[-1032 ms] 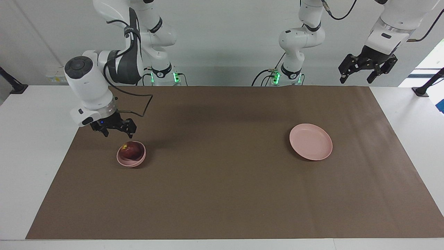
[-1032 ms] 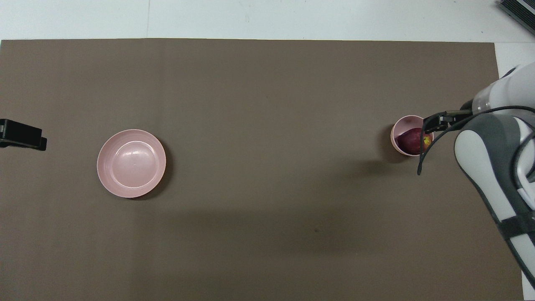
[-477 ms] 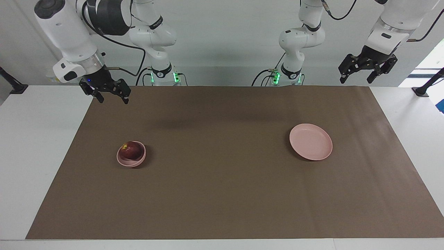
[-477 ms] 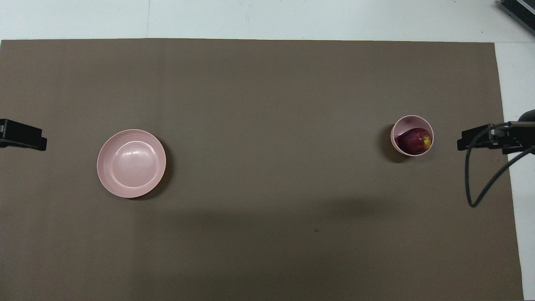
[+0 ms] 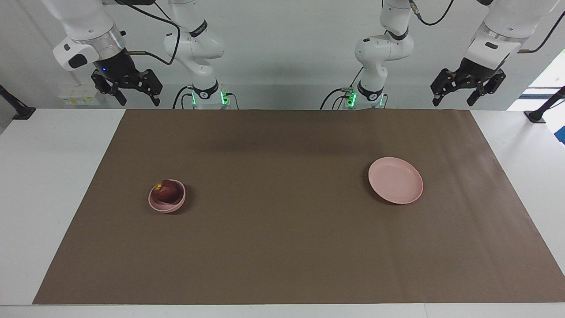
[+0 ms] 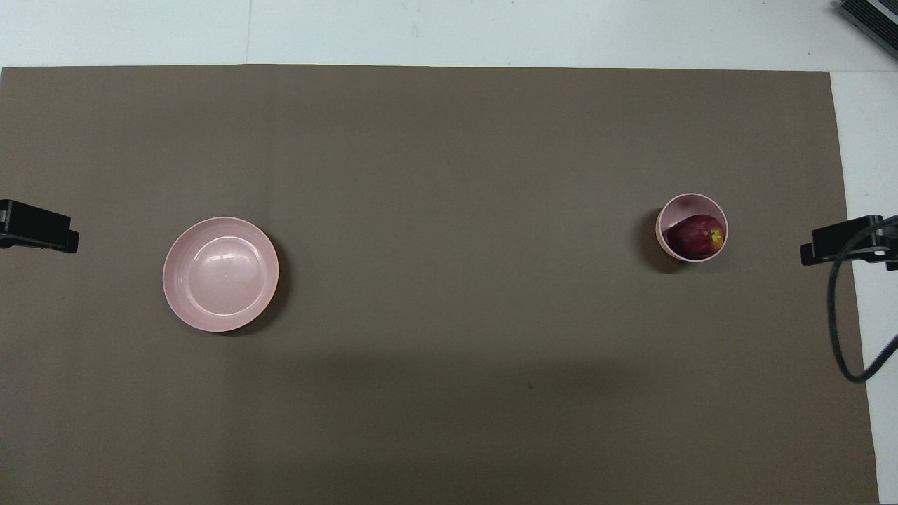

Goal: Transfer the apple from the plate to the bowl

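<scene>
The dark red apple (image 5: 167, 191) (image 6: 694, 236) lies inside the small deep pink bowl (image 5: 165, 205) (image 6: 675, 206) at the right arm's end of the brown mat. The flat pink plate (image 5: 396, 181) (image 6: 220, 273) sits bare toward the left arm's end. High over the mat's corner by its own base, my right gripper (image 5: 138, 100) (image 6: 835, 243) hangs open and holds nothing. My left gripper (image 5: 453, 100) (image 6: 41, 227) waits raised over the other corner by the robots, open with nothing in it.
A brown mat (image 5: 282, 247) covers most of the white table (image 5: 48, 185). A loose black cable (image 6: 842, 330) hangs from the right arm over the mat's edge.
My right gripper has risen from just above the bowl and drawn back toward its base. The apple stays in the bowl. The left arm has not moved.
</scene>
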`<action>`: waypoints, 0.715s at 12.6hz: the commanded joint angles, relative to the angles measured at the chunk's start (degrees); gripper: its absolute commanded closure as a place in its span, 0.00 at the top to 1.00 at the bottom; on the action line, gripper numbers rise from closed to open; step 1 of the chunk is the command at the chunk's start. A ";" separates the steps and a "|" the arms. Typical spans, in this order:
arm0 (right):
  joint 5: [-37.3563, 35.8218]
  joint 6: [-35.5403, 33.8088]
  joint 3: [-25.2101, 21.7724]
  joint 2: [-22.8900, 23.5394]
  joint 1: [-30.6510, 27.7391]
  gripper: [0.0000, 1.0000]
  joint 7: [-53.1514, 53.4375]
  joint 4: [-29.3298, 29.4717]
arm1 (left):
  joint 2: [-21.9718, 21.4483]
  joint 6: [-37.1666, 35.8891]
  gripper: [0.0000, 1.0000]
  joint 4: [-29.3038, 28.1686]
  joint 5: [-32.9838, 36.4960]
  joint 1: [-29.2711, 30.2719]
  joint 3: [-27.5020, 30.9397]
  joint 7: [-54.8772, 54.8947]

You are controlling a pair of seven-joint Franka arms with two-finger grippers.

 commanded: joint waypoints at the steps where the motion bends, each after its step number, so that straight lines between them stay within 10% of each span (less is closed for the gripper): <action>1: 1.04 0.48 0.09 -1.82 0.08 1.00 -2.78 -2.44 | -0.70 -0.44 1.00 -0.72 -0.60 0.67 -0.39 0.04; 9: -4.75 2.33 0.26 -2.10 0.17 1.00 -7.63 -2.63 | -0.61 -0.44 1.00 -0.72 -0.60 0.67 -0.39 0.04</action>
